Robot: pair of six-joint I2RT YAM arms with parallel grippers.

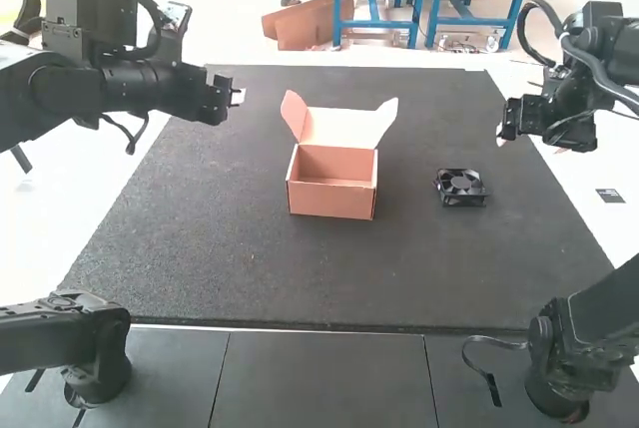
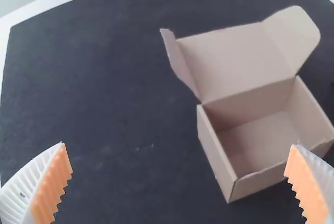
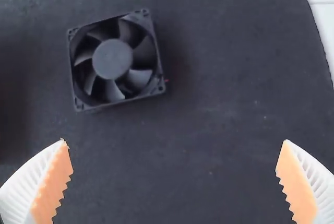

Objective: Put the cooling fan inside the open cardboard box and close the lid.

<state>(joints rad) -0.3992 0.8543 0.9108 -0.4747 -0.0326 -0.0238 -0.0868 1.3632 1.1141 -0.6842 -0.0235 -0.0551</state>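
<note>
An open cardboard box (image 1: 332,182) stands in the middle of the black mat, its lid (image 1: 339,121) upright at the far side with both side flaps raised; inside it is bare (image 2: 258,139). A black square cooling fan (image 1: 460,187) lies flat on the mat just right of the box, also seen from above (image 3: 115,59). My left gripper (image 1: 234,97) hovers above the mat to the box's far left, open (image 2: 180,190). My right gripper (image 1: 505,131) hangs above and to the right of the fan, open (image 3: 172,182), nothing between its fingers.
The black mat (image 1: 200,218) covers most of the table, with white table surface (image 1: 60,189) around it. The two arm bases (image 1: 80,348) stand at the near edge. A small black label (image 1: 610,195) lies off the mat at the right.
</note>
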